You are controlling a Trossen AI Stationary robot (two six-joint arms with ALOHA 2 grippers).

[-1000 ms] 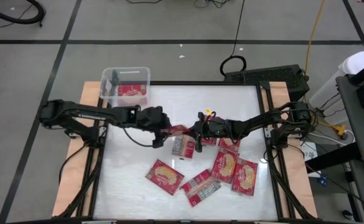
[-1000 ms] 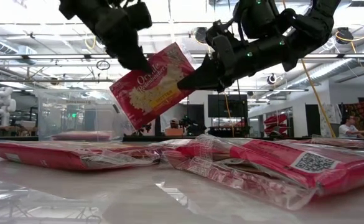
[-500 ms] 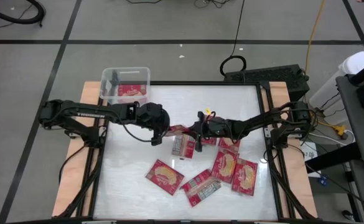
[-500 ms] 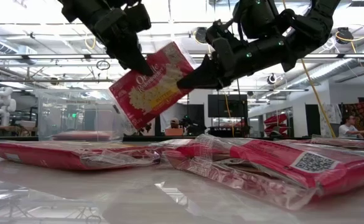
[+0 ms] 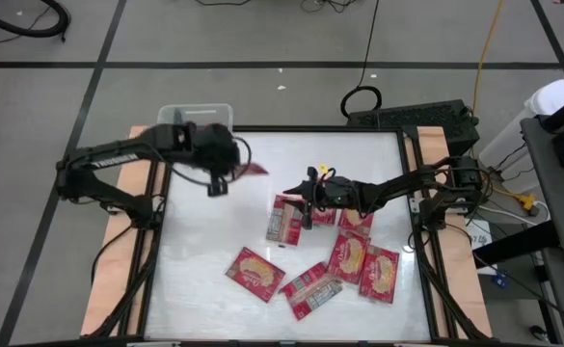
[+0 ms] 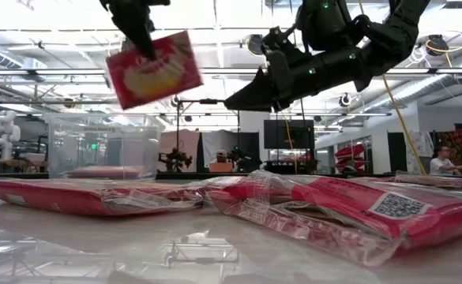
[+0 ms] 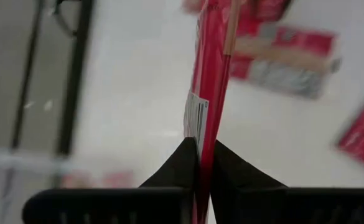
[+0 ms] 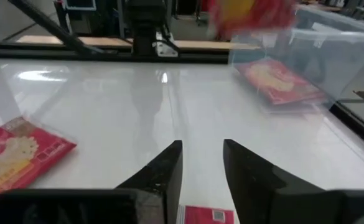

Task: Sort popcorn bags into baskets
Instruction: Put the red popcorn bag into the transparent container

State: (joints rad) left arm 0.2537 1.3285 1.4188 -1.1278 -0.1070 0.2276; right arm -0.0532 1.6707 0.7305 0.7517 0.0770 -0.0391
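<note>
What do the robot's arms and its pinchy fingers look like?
Both arms are dark, nearly black, built from jointed tube-like pieces with thin black cables looping alongside. The left gripper and right gripper each have two flat, wedge-shaped black fingers. Small green lights dot the right arm.

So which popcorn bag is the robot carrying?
Find the clear basket at the table's far left corner. Beside it, the left gripper pinches one red popcorn bag in its fingers. It alone hangs in the air; the others lie flat.
</note>
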